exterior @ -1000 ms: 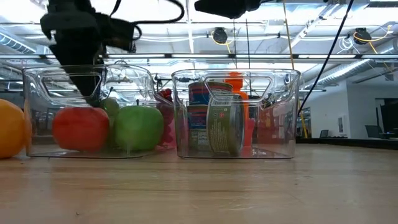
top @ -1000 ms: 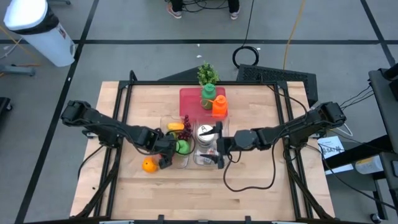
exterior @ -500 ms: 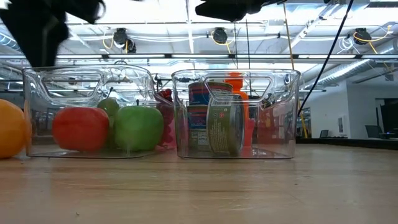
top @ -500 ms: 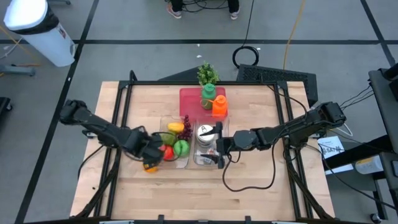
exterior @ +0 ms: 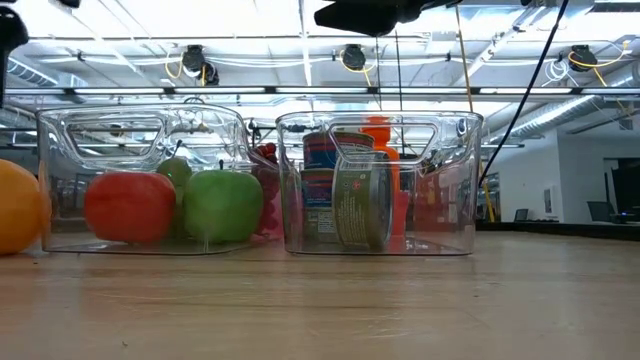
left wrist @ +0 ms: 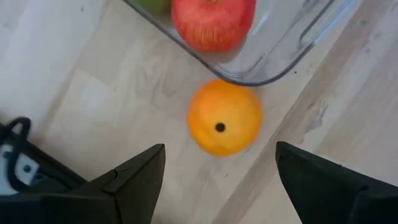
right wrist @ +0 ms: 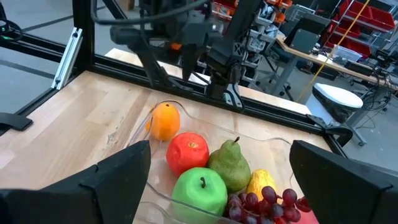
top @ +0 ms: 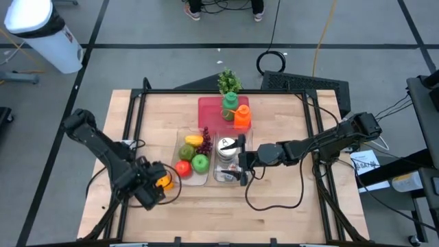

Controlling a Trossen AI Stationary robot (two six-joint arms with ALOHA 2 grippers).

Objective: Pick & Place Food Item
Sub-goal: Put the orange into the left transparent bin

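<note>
Hovering now over orange (left wrist: 224, 117) (bin left): left pincer (left wrist: 217, 180).

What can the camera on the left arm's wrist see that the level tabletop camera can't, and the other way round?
Only the left wrist view shows the left gripper, open and above the orange, and the bare wood around it. Only the low view shows the stacked cans in the second clear bin, the green apple and the room's ceiling lights. Both show the orange, the red apple and the clear fruit bin.
</note>
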